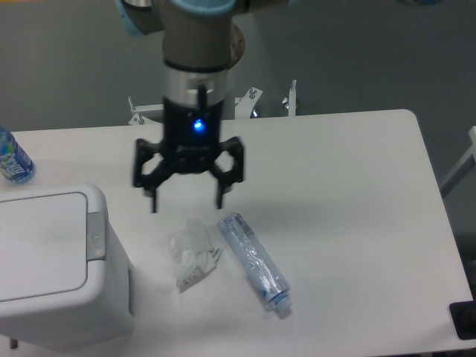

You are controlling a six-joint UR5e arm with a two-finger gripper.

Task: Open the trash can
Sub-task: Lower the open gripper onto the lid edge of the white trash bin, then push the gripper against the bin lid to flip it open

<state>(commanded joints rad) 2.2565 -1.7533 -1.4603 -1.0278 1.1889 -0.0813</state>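
A white table (349,171) stands before a grey wall (67,59).

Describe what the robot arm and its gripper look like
The arm is silver-grey metal with light blue joint caps. The gripper is black, with two thin fingers on angular linkages and a glowing blue light on its body. No loose cables show.
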